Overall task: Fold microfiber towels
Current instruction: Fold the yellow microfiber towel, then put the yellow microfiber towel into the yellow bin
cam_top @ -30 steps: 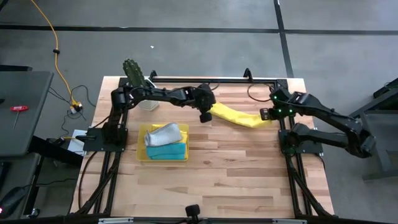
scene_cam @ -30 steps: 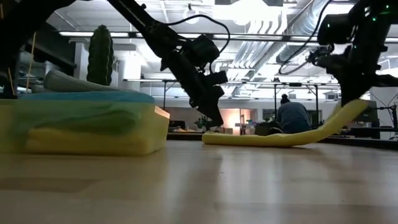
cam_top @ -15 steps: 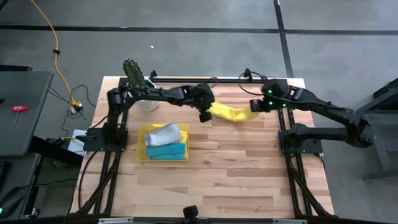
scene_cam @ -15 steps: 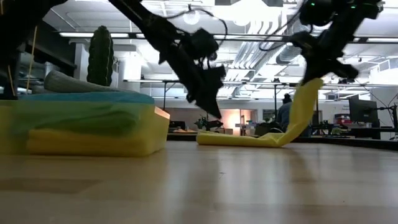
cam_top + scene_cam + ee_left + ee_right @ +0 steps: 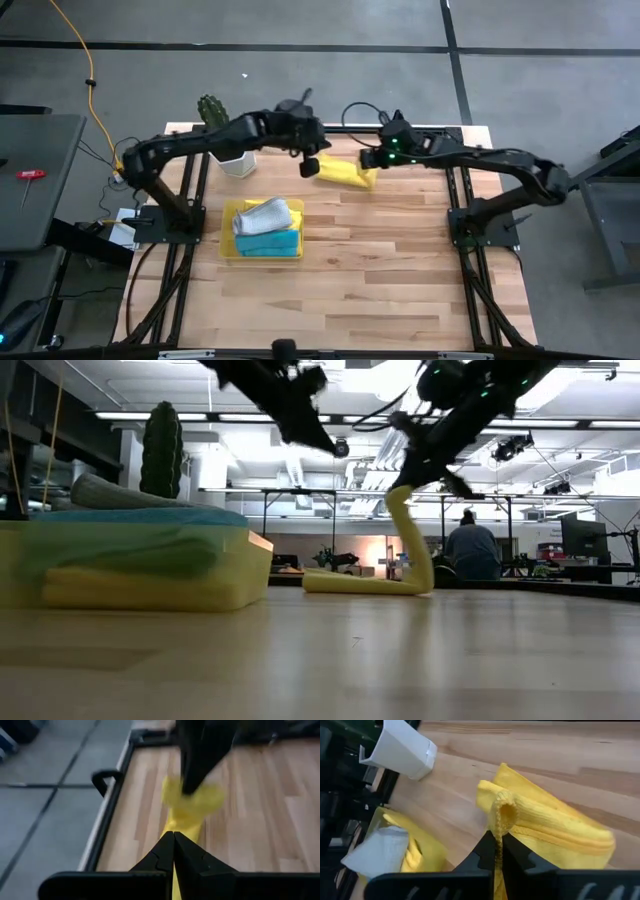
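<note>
Our right claw (image 5: 372, 160) pinches one end of the yellow towel (image 5: 346, 173), lifting it off the desk (image 5: 400, 260) while the other end lies flat near the far edge. Our left claw (image 5: 309, 166) hangs just beside it, fingers pressed together on nothing. Nearer us sits the translucent yellow tray (image 5: 228, 246) with grey, turquoise and yellow towels piled inside. A white cup (image 5: 238, 165) and a cactus (image 5: 211, 111) stand by the far left corner. Beyond the desk, a person (image 5: 471, 547) sits in the room.
</note>
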Motion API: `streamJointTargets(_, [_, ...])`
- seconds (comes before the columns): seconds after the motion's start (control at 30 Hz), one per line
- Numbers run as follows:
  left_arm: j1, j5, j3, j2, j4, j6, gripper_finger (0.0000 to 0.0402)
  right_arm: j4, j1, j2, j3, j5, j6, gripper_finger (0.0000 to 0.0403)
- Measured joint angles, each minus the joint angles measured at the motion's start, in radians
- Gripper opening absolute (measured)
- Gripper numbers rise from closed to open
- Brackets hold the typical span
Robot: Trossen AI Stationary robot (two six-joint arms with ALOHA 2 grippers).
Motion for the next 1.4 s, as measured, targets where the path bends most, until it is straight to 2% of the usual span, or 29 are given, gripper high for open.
streamJointTargets(0.13, [0.0,-0.001,0.0,-0.087,-0.017,-0.011,0.0,0.104,0.01,0.117,0.022,0.001,0.002,0.0])
streamJointTargets(0.3, [-0.001,-0.008,0.0,-0.139,-0.019,-0.066,0.0,0.232,0.009,0.258,0.045,-0.006,0.026,0.0])
streamJointTargets(0.6, [-0.003,-0.017,0.0,-0.142,-0.019,-0.151,0.0,0.54,0.016,0.467,0.056,-0.084,0.157,0.0])
streamJointTargets(0.83, [-0.008,-0.019,0.0,-0.142,-0.019,-0.161,0.0,0.674,0.016,0.548,0.056,-0.084,0.234,0.0011])
streamJointTargets(0.97, [-0.008,-0.019,0.0,-0.142,-0.019,-0.161,0.0,0.755,0.015,0.569,0.056,-0.089,0.264,0.0057])
streamJointTargets(1.23, [-0.006,-0.019,0.0,-0.142,-0.019,-0.16,0.0,0.976,0.004,0.572,0.056,-0.082,0.304,0.0195])
streamJointTargets(1.3, [-0.006,-0.019,0.0,-0.142,-0.019,-0.161,0.0,1.026,-0.015,0.568,0.056,-0.123,0.27,0.0217])
streamJointTargets(1.4, [-0.006,-0.019,0.0,-0.141,-0.019,-0.16,0.0,0.991,-0.063,0.53,0.056,-0.261,0.174,0.0235])
